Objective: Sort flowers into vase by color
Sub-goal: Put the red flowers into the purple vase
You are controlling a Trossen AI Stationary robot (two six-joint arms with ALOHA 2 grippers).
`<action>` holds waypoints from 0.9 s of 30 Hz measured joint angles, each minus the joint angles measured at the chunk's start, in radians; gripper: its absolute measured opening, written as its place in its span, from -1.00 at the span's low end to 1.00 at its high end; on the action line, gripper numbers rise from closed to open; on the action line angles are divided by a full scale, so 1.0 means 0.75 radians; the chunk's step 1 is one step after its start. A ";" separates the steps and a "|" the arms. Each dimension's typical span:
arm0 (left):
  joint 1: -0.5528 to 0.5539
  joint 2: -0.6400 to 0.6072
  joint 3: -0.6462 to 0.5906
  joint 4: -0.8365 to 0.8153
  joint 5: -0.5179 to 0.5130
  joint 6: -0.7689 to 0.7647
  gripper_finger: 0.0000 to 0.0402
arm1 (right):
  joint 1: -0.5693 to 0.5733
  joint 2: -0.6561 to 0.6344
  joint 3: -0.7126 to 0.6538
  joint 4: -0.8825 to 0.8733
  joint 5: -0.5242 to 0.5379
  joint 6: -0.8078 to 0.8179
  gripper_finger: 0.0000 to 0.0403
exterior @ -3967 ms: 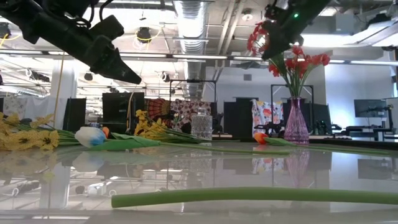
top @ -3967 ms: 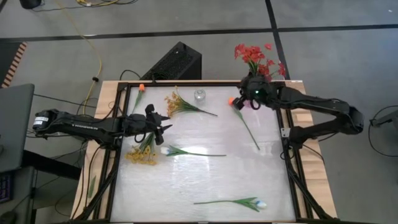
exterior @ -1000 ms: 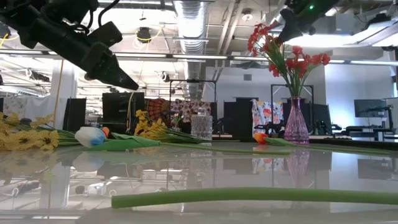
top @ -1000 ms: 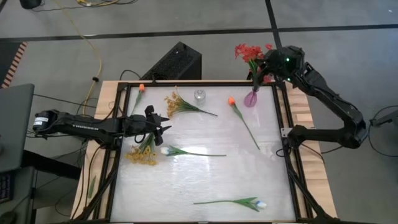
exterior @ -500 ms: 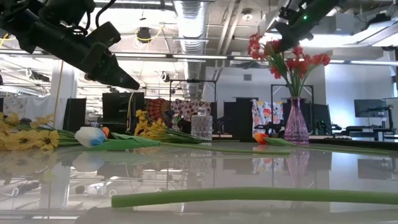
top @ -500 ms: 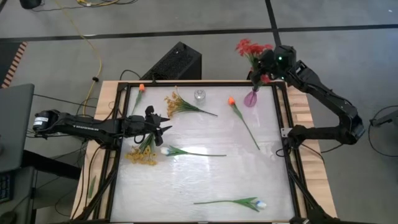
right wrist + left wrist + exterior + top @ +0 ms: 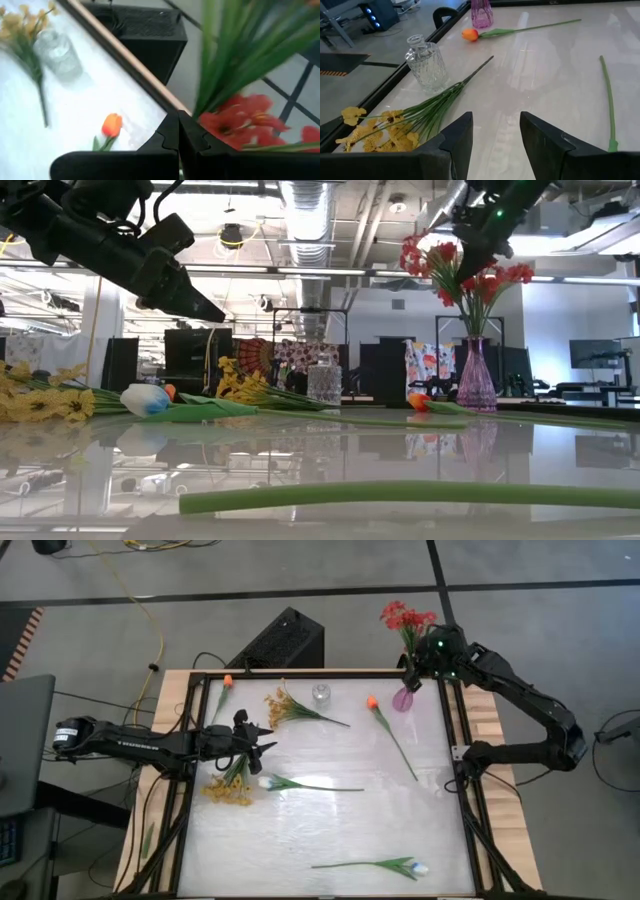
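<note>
At the left of the counter [image 7: 330, 830], our left tool [image 7: 262, 737] hovers with fingers parted and empty, above a yellow spray [image 7: 228, 785]. A second yellow spray [image 7: 283, 707], a clear glass jar [image 7: 320, 694], white tulips [image 7: 268, 782] and orange tulips [image 7: 372, 702] lie loose further along. At the far right corner, the purple vase [image 7: 403, 699] holds the red flowers [image 7: 403, 617]. Our right tool [image 7: 418, 665] is clenched shut among their stems. If it is gripping a stem, pulling away could tip the slender vase or drag flowers out.
</note>
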 joint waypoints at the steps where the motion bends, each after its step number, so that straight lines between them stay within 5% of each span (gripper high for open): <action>1: 0.000 0.000 0.000 0.000 0.000 0.000 -0.24 | 0.016 0.000 0.000 0.008 0.004 0.001 -0.90; 9: 0.000 0.000 0.000 0.002 -0.001 0.000 -0.24 | 0.150 -0.020 0.085 0.146 0.394 0.070 -0.90; 27: 0.000 0.001 0.000 -0.019 0.006 -0.025 -0.24 | 0.066 0.128 0.158 0.376 0.351 0.071 -0.90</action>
